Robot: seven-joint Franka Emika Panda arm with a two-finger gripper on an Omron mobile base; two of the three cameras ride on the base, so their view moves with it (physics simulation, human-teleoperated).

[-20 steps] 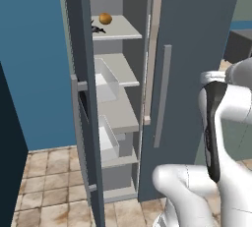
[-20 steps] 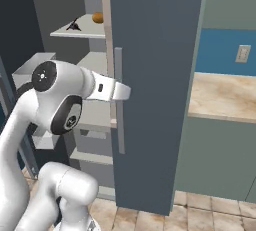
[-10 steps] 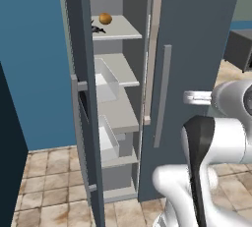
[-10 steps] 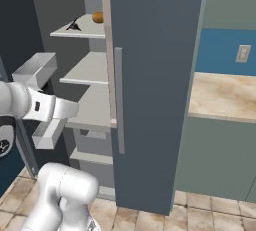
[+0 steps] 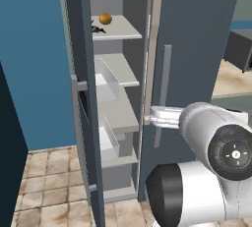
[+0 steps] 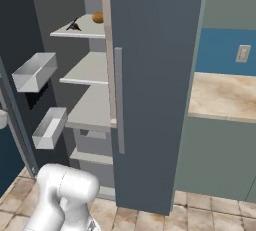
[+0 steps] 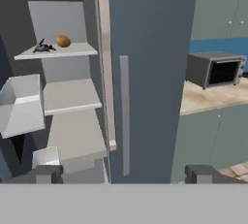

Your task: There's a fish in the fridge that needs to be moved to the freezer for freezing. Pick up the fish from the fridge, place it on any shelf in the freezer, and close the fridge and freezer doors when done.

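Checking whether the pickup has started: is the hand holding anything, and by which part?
Nothing. The hand is open and empty; the fish lies on the top shelf.

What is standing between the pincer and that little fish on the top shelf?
Nothing visible blocks it. The fridge door stands open, and the fish lies in plain sight on the top shelf beside an orange ball. The open pincer sits well back and lower, facing the closed freezer door.

The tall dark grey fridge door (image 6: 155, 75) looks smooth and matt, its pale grey rectangular shelf (image 7: 72, 94) flat and plasticky, the mottled brown floor tiles (image 5: 44, 191) stony.
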